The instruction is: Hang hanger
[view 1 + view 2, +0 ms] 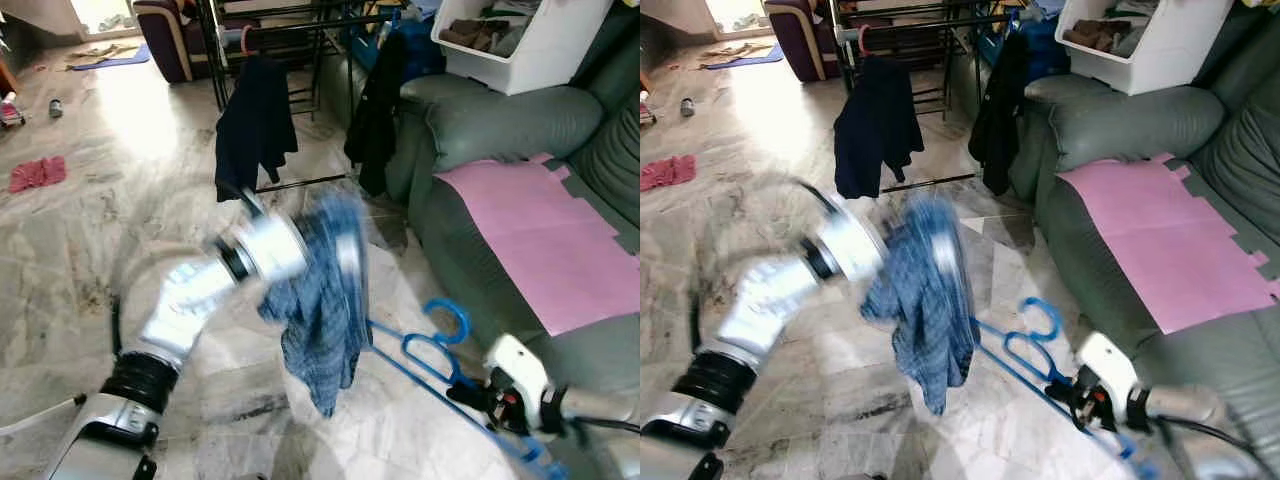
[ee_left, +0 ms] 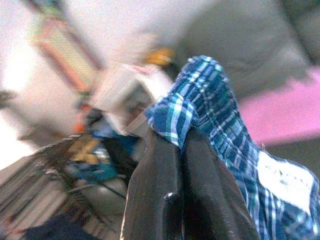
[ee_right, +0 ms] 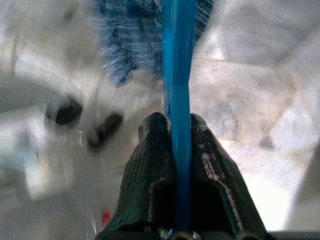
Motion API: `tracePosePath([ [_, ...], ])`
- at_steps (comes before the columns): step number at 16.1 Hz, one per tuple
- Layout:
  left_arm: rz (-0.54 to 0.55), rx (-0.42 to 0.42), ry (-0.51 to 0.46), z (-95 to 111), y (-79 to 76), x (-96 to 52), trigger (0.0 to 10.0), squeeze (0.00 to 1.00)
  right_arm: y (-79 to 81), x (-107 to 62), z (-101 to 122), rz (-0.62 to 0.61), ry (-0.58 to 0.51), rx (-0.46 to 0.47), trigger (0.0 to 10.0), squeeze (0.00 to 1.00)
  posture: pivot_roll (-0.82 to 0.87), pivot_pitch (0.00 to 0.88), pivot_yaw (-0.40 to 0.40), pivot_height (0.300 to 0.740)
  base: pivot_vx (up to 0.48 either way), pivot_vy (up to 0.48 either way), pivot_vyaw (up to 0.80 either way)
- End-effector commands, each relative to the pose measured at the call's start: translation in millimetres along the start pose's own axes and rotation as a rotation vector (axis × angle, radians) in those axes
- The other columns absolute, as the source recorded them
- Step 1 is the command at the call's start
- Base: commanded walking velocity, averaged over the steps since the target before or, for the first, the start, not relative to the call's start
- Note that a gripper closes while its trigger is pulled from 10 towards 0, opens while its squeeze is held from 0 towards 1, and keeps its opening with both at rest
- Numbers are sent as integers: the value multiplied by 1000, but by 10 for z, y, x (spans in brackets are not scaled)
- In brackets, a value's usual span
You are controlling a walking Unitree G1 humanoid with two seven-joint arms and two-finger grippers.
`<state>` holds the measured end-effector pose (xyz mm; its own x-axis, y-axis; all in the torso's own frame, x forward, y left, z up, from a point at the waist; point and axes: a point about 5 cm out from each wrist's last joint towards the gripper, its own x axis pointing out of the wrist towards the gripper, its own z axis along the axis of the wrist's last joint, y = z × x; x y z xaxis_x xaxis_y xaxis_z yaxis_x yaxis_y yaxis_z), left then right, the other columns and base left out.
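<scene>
**Garment gathered, hanger in hand, hanging not yet done**

Nearest the robot, at about 5 o'clock in the left eye view, the right gripper (image 1: pixel 470 392) is clenched on the blue hanger (image 1: pixel 425 350); the right wrist view shows its two fingers (image 3: pixel 150 180) pressed flat against the blue bar running between them. Just ahead, near the centre of the view, the left gripper (image 2: pixel 182 145) pinches a fold of the blue plaid garment (image 1: pixel 325 300), which dangles in a blurred bunch beside the hanger's far end. Whether the cloth is already threaded onto the hanger cannot be told; the two touch or overlap, but the blur hides the rest

Farther off, at 12 o'clock, the drying rack (image 1: pixel 300 30) stands with dark clothes (image 1: pixel 255 125) hanging from it, well apart from both grippers. A grey sofa (image 1: pixel 500 130) with a pink mat (image 1: pixel 545 235) lies at 2 o'clock

By my judgement the task is at an early-to-middle stage: both pieces are held, while dressing the hanger and carrying it to the rack are left
</scene>
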<state>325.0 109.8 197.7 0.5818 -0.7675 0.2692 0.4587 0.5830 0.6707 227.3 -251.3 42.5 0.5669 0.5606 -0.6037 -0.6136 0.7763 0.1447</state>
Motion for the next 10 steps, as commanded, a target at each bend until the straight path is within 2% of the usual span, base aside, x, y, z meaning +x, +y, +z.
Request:
tracePosePath([
  [1, 35, -22, -40, 100, 25, 32, 10000, 0, -177, -49, 107, -121, -89, 110, 10000, 0, -34, 94, -9, 740, 0, 0, 0],
  [3, 19, -63, -67, 196, -80, 54, 10000, 0, -371, -6, 238, -299, -175, 207, 10000, 0, -35, 93, -8, 740, 0, 0, 0],
  [4, 17, -76, -69, 216, -103, 59, 10000, 0, -390, 6, 260, -313, -190, 229, 10000, 0, -36, 94, -7, 740, 0, 0, 0],
  [7, -16, -162, -94, 334, -304, 97, 10000, 0, -526, 33, 360, -424, -287, 348, 10000, 0, -32, 94, -11, 740, 0, 0, 0],
  [8, -61, -181, -96, 363, -469, 100, 10000, 0, -547, 48, 500, -425, -384, 416, 10000, 0, -32, 94, -10, 740, 0, 0, 0],
  [9, -104, -176, -100, 390, -603, 107, 10000, 0, -520, 79, 650, -384, -469, 478, 10000, 0, -32, 94, -10, 740, 0, 0, 0],
  [10, -159, -174, -123, 441, -779, 137, 10000, 0, -444, 131, 894, -311, -593, 564, 10000, 0, -36, 94, -9, 740, 0, 0, 0],
])
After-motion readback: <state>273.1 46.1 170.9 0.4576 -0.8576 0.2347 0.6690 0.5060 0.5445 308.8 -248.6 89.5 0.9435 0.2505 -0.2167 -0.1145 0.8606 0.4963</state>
